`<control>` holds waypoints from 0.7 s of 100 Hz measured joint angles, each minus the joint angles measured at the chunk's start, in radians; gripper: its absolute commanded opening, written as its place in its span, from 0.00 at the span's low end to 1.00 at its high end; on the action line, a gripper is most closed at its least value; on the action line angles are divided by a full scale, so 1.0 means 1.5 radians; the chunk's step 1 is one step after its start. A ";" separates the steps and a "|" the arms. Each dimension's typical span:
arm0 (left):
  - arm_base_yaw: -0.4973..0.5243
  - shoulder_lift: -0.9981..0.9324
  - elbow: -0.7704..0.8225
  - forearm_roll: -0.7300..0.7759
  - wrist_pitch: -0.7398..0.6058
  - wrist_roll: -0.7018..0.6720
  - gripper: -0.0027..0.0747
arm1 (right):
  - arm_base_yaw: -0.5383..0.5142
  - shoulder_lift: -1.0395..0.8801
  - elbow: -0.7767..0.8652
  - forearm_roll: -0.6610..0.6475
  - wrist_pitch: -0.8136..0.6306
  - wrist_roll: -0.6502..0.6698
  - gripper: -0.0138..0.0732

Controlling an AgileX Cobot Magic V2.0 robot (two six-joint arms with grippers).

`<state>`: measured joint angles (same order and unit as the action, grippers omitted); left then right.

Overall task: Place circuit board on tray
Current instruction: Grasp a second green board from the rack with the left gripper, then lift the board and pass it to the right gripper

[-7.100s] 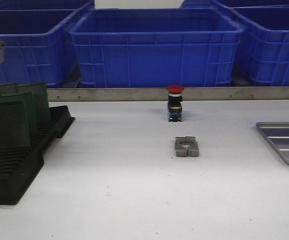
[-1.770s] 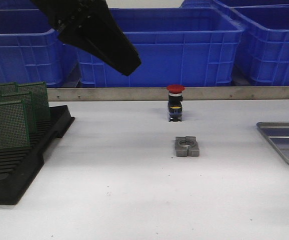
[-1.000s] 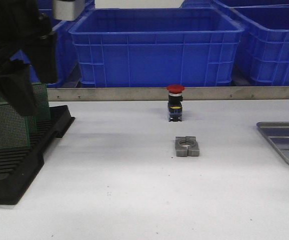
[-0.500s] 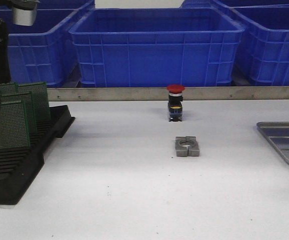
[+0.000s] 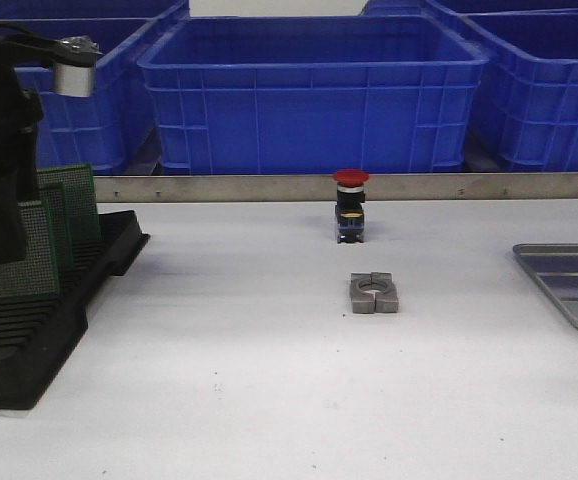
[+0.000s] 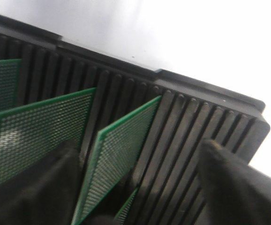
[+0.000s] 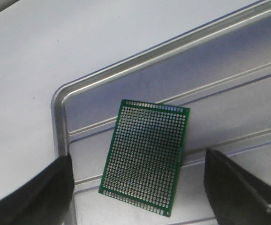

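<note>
Green perforated circuit board is lying flat on the ridged silver tray, near its corner.

Brushed metal tray, perforated green circuit board, matt black plastic rack, glossy bins.

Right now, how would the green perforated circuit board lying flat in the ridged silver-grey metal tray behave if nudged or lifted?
The green perforated circuit board looks thin and rigid, so probably light and stiff. Lying flat on the ridged silver-grey metal tray, it would likely slide, not roll.

White table — black slotted rack left, red-capped button, grey clamp block, tray right
</note>
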<state>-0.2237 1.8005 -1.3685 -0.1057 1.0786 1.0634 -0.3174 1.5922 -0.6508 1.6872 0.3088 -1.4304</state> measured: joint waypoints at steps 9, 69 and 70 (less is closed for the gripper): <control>0.000 0.003 0.000 0.000 0.013 0.000 0.13 | 0.000 0.000 0.000 0.000 0.000 0.000 0.84; -0.003 0.003 -0.168 -0.273 0.094 0.001 0.01 | 0.001 0.000 -0.003 -0.002 0.202 -0.106 0.84; -0.003 0.003 -0.168 -0.288 0.094 0.001 0.01 | 0.001 0.000 -0.004 -0.002 0.218 -0.121 0.84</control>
<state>-0.2277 1.8050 -1.6207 -0.5385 1.2197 1.0647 -0.3154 1.5922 -0.6573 1.6837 0.6365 -1.6113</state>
